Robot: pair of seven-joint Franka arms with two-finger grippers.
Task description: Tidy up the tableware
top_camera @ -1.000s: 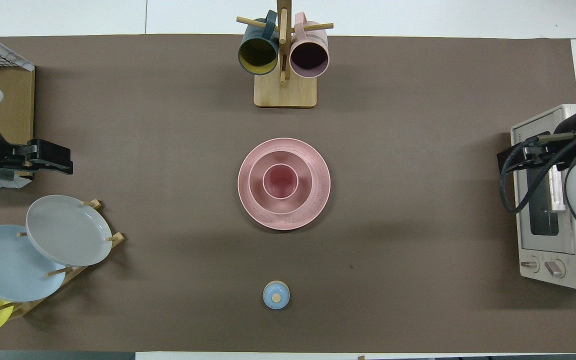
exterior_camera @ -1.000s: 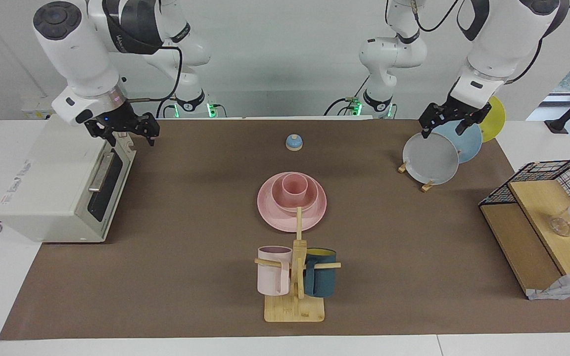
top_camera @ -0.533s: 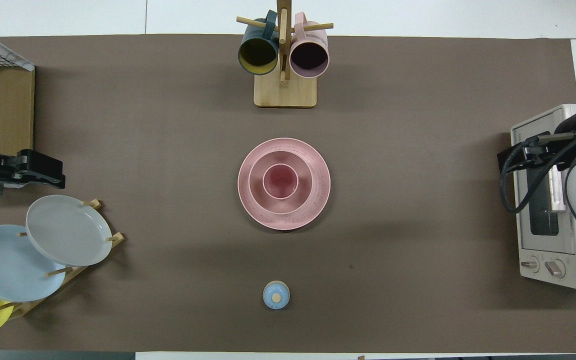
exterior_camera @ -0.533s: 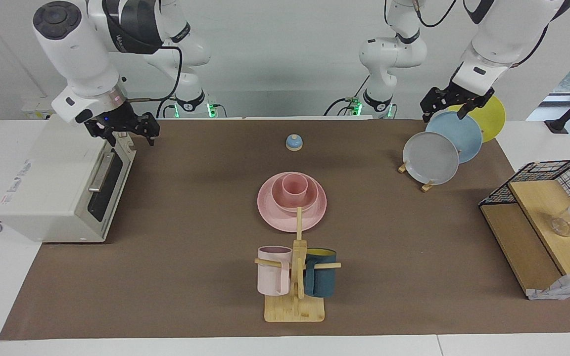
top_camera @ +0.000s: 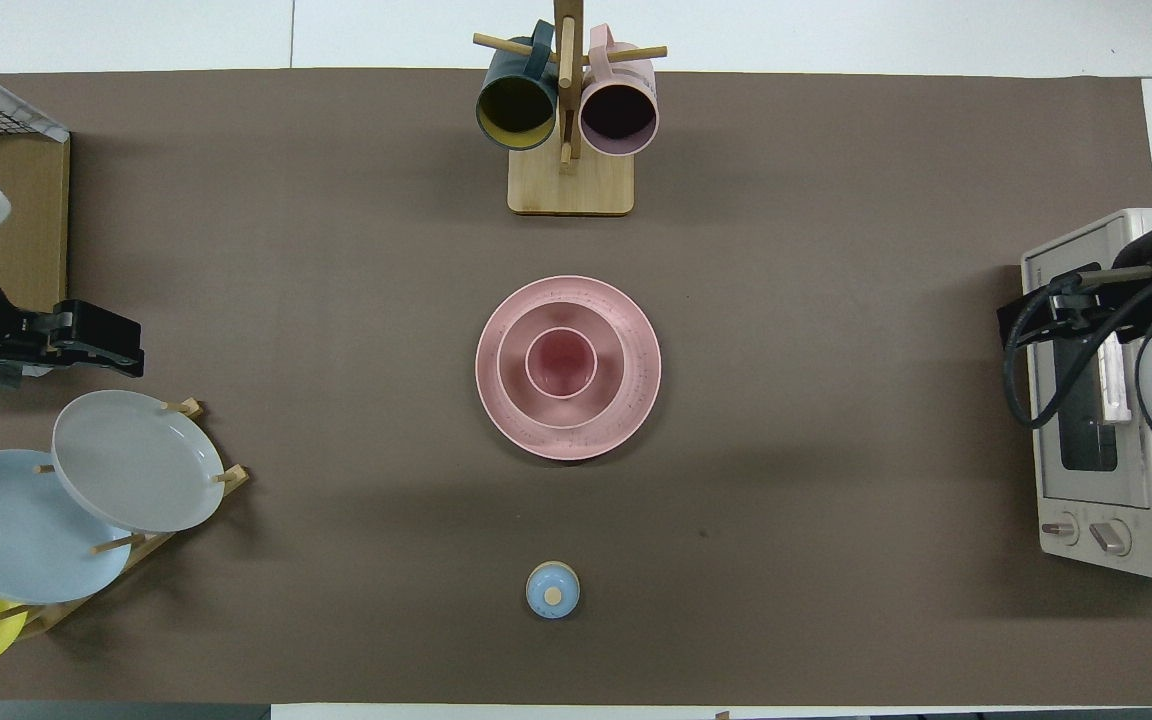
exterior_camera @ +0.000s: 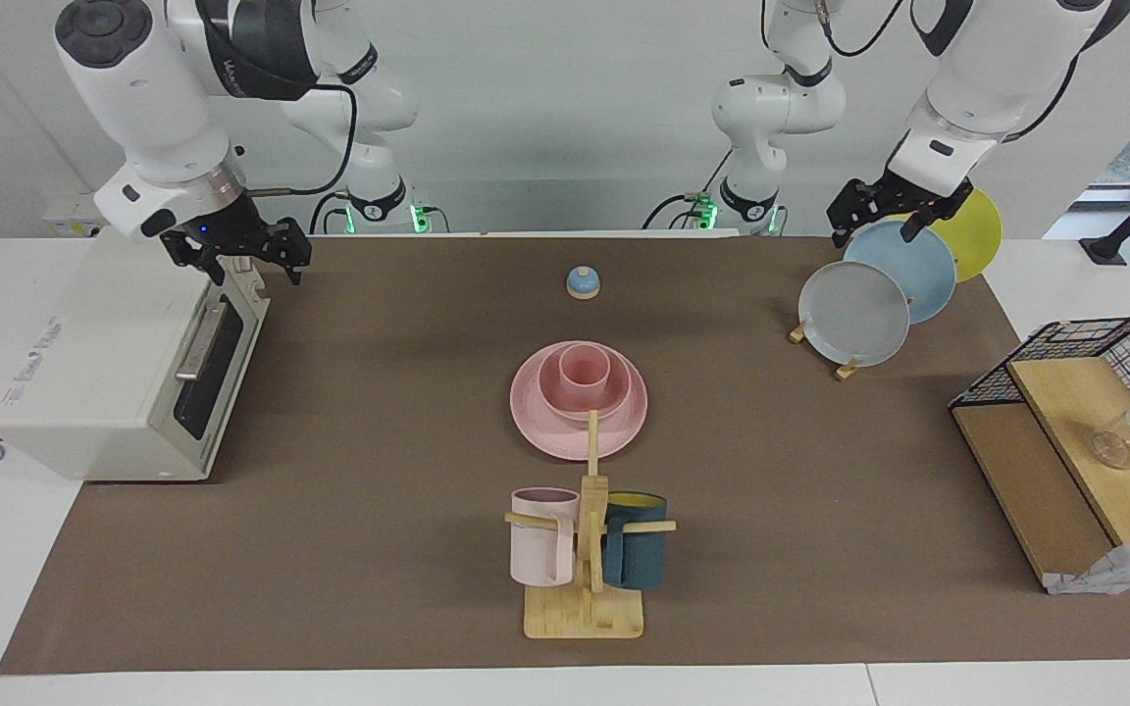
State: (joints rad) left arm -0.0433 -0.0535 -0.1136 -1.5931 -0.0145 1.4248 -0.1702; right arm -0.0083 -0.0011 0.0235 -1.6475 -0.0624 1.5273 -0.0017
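Pink cup (exterior_camera: 585, 370) stands upright, mouth up, nested in bowl (exterior_camera: 614, 397) on plate (exterior_camera: 536, 417).

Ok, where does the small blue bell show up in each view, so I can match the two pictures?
Facing view: the blue bell sits near the top centre, nearer to the robots than the pink plate.
Overhead view: the bell sits low in the centre, below the plate.
Shared landmark: the wooden mug rack, in line with both, farther from the robots than the plate.
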